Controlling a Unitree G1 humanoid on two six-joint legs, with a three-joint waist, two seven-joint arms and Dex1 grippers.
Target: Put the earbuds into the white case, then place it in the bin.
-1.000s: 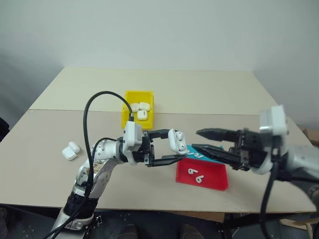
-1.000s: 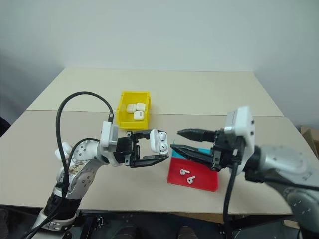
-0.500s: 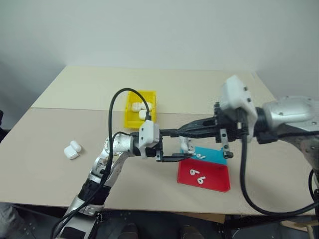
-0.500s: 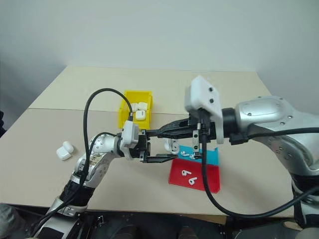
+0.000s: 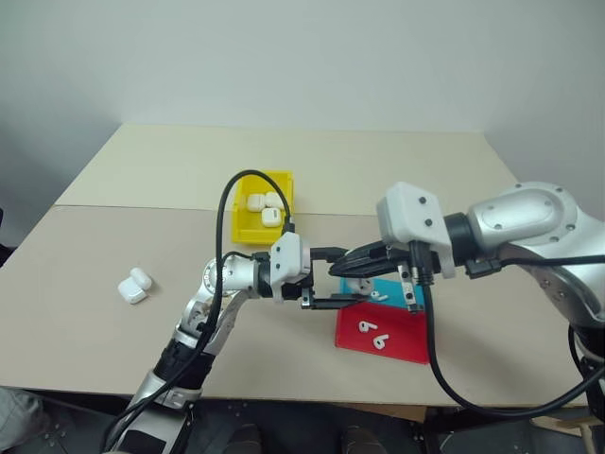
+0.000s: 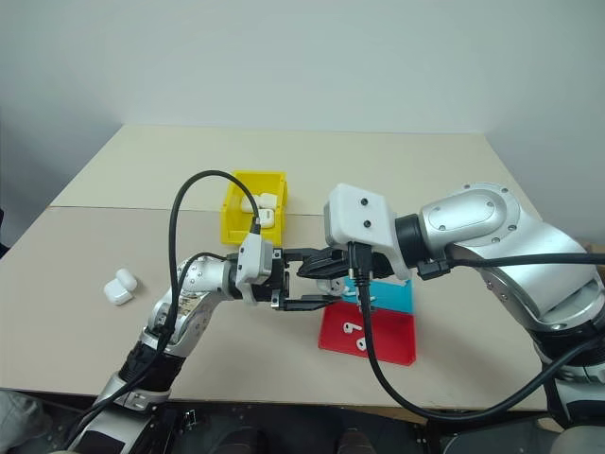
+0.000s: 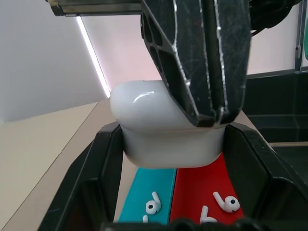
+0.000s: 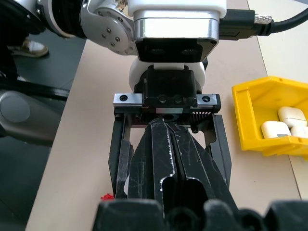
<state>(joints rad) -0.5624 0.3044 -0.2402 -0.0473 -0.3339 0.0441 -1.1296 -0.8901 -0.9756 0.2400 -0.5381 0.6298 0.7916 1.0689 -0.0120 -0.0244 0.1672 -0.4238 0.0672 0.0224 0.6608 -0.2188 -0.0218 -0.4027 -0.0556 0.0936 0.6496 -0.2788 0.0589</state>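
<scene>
While clamped, glossy white case [image 7: 166, 127]

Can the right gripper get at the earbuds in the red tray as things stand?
Probably not right away: the right gripper, fingers shut, is pressed onto the white case held by the left gripper, above the red tray.
</scene>
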